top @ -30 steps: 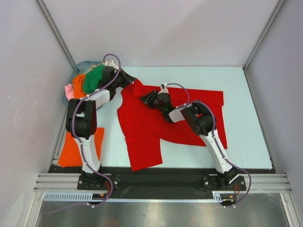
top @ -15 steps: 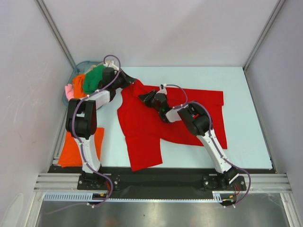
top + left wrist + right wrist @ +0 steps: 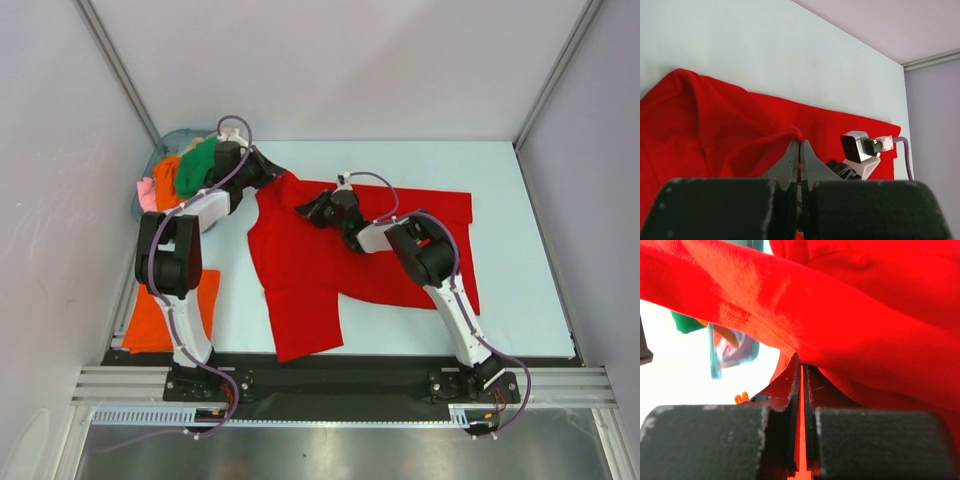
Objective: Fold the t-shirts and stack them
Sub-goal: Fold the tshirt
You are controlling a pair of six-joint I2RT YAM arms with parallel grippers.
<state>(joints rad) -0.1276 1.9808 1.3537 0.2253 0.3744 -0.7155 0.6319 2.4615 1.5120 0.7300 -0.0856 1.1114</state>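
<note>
The red t-shirt (image 3: 310,270) lies spread on the table (image 3: 520,200), and both claws grip its far left part. The left claw (image 3: 272,172) is pressed shut on a raised fold at the shirt's far left corner, so most of the cloth stretches away to this claw's right and toward the arm bases. The right claw (image 3: 303,208) sits just beside it, a little nearer the bases. Its fingers are pinched tight on a thin edge of the same shirt, with red cloth draped over its tips and the shirt's body spreading behind and below it. To the left of the left claw stands the basket (image 3: 176,134), holding a green t-shirt (image 3: 200,165), an orange t-shirt (image 3: 165,172) and a pink t-shirt (image 3: 147,190). A folded orange t-shirt (image 3: 170,315) lies flat well apart from both claws, at the near left edge of the table beside the left arm's base.
</note>
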